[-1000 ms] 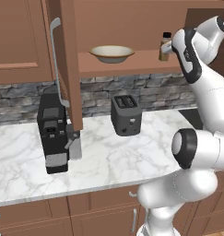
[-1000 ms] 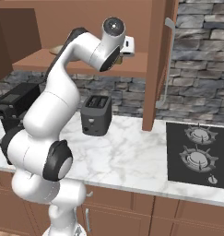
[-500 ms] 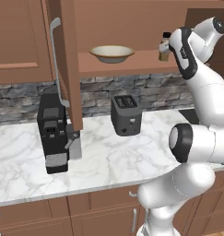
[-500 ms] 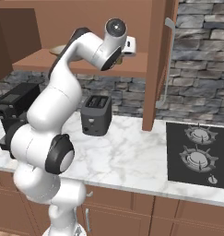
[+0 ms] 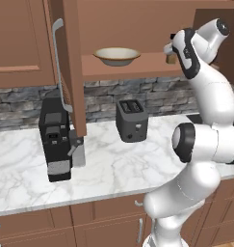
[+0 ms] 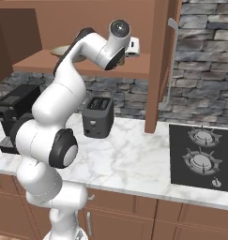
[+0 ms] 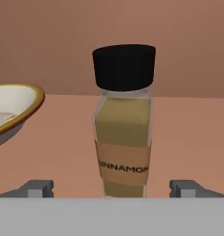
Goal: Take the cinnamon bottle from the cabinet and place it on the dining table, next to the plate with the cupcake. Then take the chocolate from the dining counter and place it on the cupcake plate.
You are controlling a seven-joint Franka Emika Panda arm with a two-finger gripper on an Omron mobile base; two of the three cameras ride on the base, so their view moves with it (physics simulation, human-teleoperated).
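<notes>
Cinnamon bottle [image 7: 124,120] is standing upright on the cabinet [image 5: 137,67] shelf, just right of the bowl [image 7: 9,108] in the hand view. You're seeing the gripper [image 7: 111,189] facing it w/ jaws spread wide, fingertips [image 7: 37,188] either side, gripping nothing.

The cabinet shelf [image 7: 187,124] carries the cinnamon bottle [image 7: 124,120], upright, straight ahead of the tool and centred between its tips, and a bowl [image 7: 9,109] well to the tool's left. Below, the counter [image 5: 113,166] bears a toaster [image 5: 132,120] and a black coffee machine [image 5: 55,139], with a hob [image 6: 202,155] set in it.
</notes>
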